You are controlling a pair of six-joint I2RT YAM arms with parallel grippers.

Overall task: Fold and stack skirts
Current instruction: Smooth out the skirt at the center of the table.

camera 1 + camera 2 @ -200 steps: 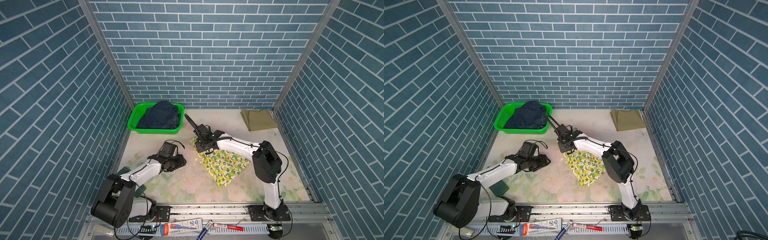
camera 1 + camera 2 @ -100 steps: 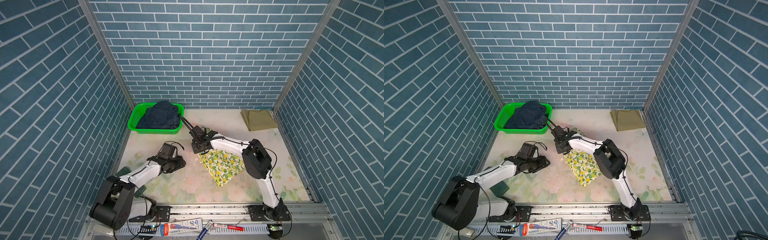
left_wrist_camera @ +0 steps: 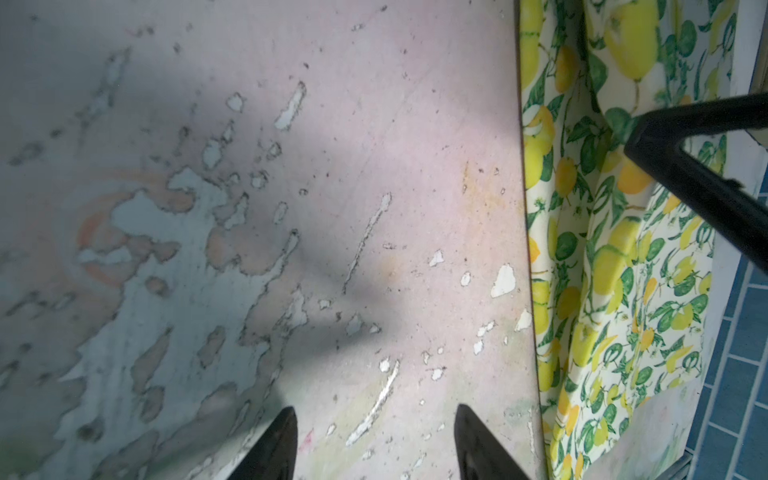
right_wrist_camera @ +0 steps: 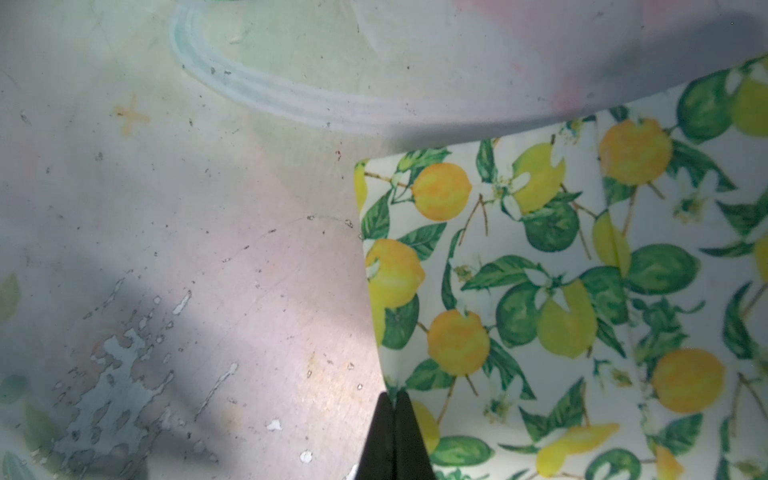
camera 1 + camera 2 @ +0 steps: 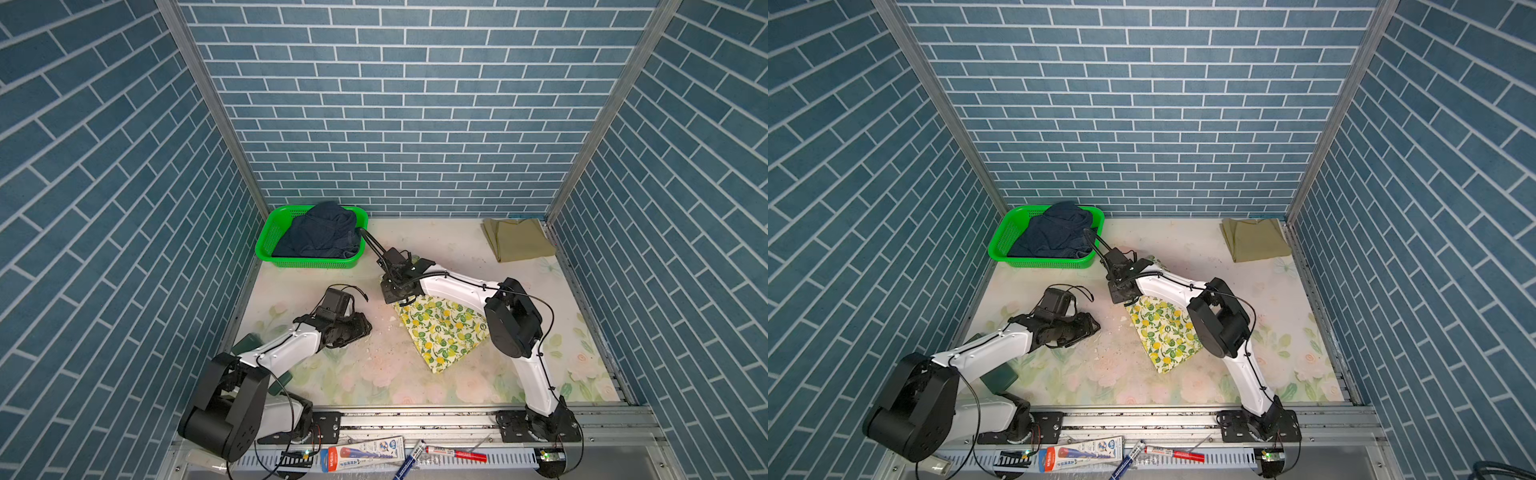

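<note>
Right gripper (image 4: 392, 401) edged left, clamped shut on lemon skirt (image 4: 540, 291).

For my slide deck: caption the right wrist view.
Closed right gripper pinching the edge of the lemon-print skirt, beside bare, worn tabletop.

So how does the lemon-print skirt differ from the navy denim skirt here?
The lemon-print skirt lies spread on the table; the navy denim skirt sits bunched in the green basket. The lemon-print skirt is pale and patterned; the navy denim skirt is dark and plain. Both are cloth and not yet stacked.
</note>
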